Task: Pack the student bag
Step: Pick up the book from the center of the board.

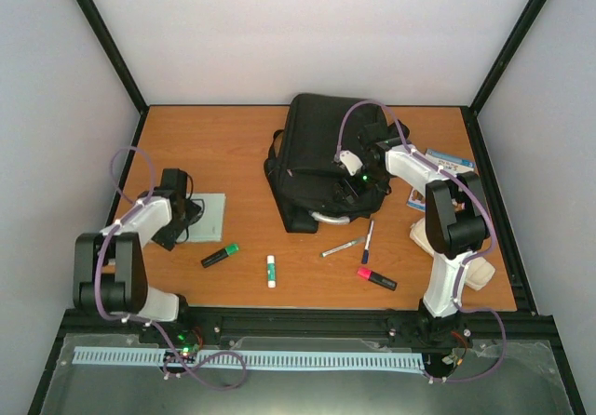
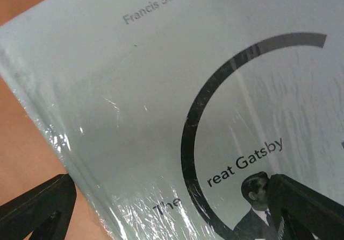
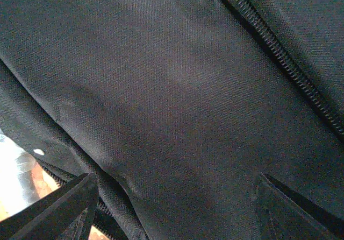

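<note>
Top external view is showing the student bag lying far-centre on the table, my right claw hanging over its black fabric, fingers apart. My left claw — also spread, gripping nothing — is straddling the edge of a shrink-wrapped book reading "Francis Scott" and "The …reat Gatsby". I'm judging the pickup is in hand — next I'm needing to pinch that edge.
</note>
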`<move>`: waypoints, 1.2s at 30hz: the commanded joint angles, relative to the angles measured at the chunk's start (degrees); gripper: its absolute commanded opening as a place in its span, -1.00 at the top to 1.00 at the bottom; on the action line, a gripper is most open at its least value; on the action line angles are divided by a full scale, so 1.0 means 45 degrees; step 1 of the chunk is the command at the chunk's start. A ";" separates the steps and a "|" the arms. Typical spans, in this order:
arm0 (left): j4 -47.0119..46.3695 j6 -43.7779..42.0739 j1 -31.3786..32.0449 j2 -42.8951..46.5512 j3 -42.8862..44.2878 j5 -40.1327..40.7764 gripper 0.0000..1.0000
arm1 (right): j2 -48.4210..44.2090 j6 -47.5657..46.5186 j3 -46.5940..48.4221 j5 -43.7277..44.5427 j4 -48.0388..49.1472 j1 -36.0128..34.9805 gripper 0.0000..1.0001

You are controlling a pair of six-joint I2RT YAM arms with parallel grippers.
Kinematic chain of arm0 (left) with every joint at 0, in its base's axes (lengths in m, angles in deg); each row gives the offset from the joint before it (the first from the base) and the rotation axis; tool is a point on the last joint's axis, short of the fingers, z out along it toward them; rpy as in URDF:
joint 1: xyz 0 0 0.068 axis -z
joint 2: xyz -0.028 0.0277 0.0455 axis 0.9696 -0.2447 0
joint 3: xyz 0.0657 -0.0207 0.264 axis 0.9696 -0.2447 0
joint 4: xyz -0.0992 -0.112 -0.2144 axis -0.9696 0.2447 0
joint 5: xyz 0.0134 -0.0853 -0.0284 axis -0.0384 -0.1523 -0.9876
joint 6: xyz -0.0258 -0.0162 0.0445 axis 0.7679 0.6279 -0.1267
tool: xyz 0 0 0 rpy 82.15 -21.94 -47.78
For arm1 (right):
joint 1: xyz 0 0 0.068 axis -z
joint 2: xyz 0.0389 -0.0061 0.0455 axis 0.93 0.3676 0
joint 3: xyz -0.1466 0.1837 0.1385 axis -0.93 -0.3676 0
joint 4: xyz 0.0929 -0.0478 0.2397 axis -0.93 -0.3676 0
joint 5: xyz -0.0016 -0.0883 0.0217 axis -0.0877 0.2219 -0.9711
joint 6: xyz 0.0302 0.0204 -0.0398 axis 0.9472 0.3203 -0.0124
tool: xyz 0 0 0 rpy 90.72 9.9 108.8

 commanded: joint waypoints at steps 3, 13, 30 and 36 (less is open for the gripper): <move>-0.1831 -0.2831 -0.0088 -0.2502 0.2731 -0.1271 -1.00 | -0.0426 -0.0203 -0.0109 -0.0444 -0.0142 -0.0049 -0.61; -0.2685 -0.4466 -0.0050 -0.5299 0.5102 -0.3472 -0.94 | -0.0670 -0.0332 0.1993 -0.0975 -0.1329 -0.0082 -0.65; 0.0941 -0.5262 -0.0476 -0.6865 1.0779 -0.1023 -0.99 | 0.0505 0.0532 0.4469 -0.1385 -0.1986 -0.1669 -0.64; 0.2631 -0.7409 -0.0478 -0.9612 1.5157 -0.2553 -0.99 | -0.0366 0.0029 0.3035 -0.1957 -0.1767 -0.1689 -0.64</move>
